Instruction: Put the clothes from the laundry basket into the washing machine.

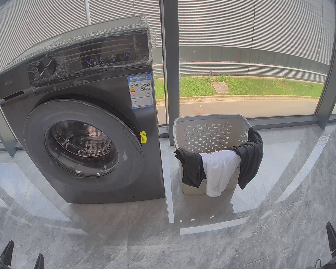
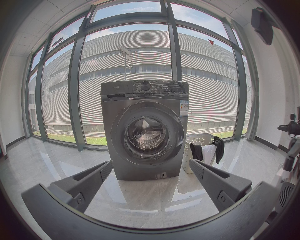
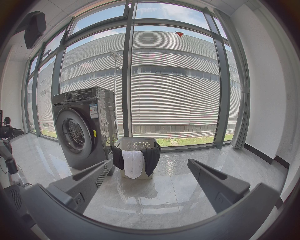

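Status: washing machine (image 1: 81, 119) on the floor by the window, round door (image 1: 83, 148) apparently shut, no clothes visible in the drum behind the glass. Just beside it, on the robot's right, laundry basket (image 1: 211, 132), upright on the floor. Holds all the clothes in sight: white garment (image 1: 220, 171) draped over the near rim, black garment (image 1: 192, 171) hanging on the machine side of it, second black garment (image 1: 251, 158) over the far corner. Cannot tell whether more lies deeper inside.

Arms: left tool (image 2: 150, 163) released, jaws wide, nothing between them, low and well apart from the machine, roughly facing the door. Same for right tool (image 3: 149, 162): spread, empty, well apart from the basket, facing it.

Progress, judging from the above: zero. Nothing loaded, nothing grasped, door not yet opened.

Left to do: open the door, close in on the basket, lift each garment off the rim, carry it across into the drum, repeat for all three. Probably best to start with the door, no way in otherwise. Loose cloth over the rim, so likely easy to pinch at a hanging edge. Risk of dragging an overlapping neighbour along.
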Robot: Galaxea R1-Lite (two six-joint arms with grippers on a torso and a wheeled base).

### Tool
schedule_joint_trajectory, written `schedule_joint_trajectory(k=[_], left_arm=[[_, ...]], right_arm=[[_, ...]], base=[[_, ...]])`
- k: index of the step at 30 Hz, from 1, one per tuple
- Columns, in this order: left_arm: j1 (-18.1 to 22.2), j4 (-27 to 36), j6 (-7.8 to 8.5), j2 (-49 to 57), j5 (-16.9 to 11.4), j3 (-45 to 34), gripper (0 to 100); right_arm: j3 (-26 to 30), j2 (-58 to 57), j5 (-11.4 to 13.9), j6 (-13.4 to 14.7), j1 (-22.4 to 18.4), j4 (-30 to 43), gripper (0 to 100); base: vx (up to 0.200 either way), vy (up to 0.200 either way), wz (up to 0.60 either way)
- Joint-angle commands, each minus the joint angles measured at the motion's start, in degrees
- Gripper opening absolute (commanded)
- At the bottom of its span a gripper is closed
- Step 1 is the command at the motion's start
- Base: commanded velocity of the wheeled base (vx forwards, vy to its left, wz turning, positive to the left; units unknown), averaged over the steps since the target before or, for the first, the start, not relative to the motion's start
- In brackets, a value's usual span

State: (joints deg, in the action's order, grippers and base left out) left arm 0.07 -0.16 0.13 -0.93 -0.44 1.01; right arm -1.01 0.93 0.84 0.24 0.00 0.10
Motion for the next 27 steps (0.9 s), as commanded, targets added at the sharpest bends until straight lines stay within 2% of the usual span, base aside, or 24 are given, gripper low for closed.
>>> schedule_joint_trajectory(k=[1,27], left_arm=[[0.0,0.0,0.04,0.9,0.0,-1.0,100],[0.0,0.0,0.13,0.9,-0.2,-1.0,100]], right_arm=[[1.0,-0.9,-0.1,0.0,0.0,0.0,100],[1.0,-0.9,0.0,0.0,0.0,0.0,100]], base=[[0.000,0.000,0.00],[0.000,0.000,0.00]])
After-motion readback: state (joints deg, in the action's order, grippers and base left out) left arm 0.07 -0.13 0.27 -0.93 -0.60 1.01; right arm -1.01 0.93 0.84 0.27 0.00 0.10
